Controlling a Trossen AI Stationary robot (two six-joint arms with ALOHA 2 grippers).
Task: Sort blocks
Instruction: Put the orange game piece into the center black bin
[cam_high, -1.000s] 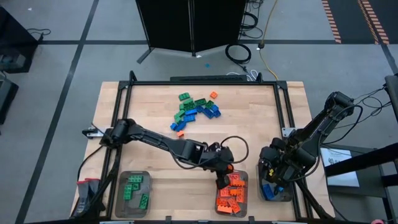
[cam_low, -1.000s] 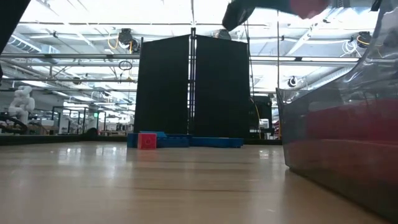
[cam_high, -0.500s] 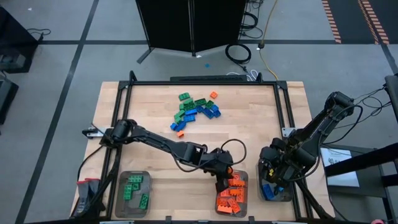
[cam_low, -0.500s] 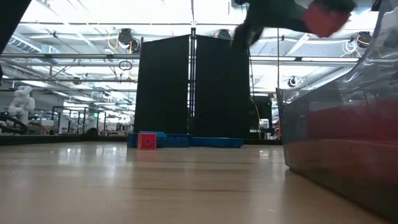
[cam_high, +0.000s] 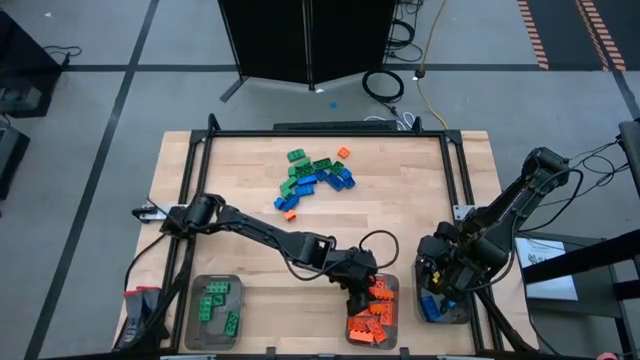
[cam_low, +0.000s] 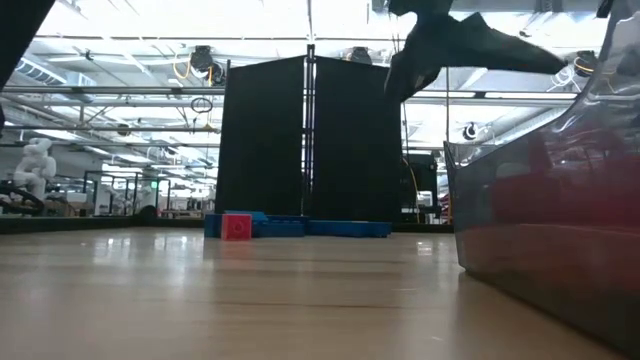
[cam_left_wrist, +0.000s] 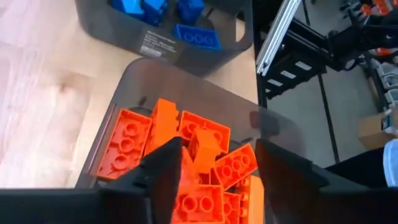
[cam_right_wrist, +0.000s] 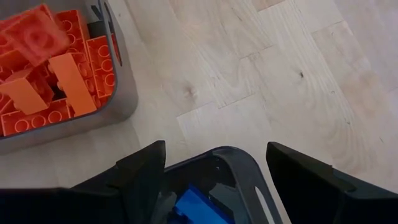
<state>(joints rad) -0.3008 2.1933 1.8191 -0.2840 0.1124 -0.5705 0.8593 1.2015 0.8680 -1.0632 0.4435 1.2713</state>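
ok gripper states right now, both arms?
Left gripper: open over the orange tray, nothing held.
Right gripper: open over the blue tray, nothing held.

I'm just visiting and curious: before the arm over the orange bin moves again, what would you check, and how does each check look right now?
1. Left gripper open over the orange tray: ok, fingers apart.
2. Nothing between its fingers: ok, none seen.
3. Orange blocks lie inside that tray: ok.
4. Loose blocks remain on the table to sort: ok, mixed pile at the far side.
5. Right gripper out of the way, over the blue tray: ok, open.
6. Green tray holds only green: ok.
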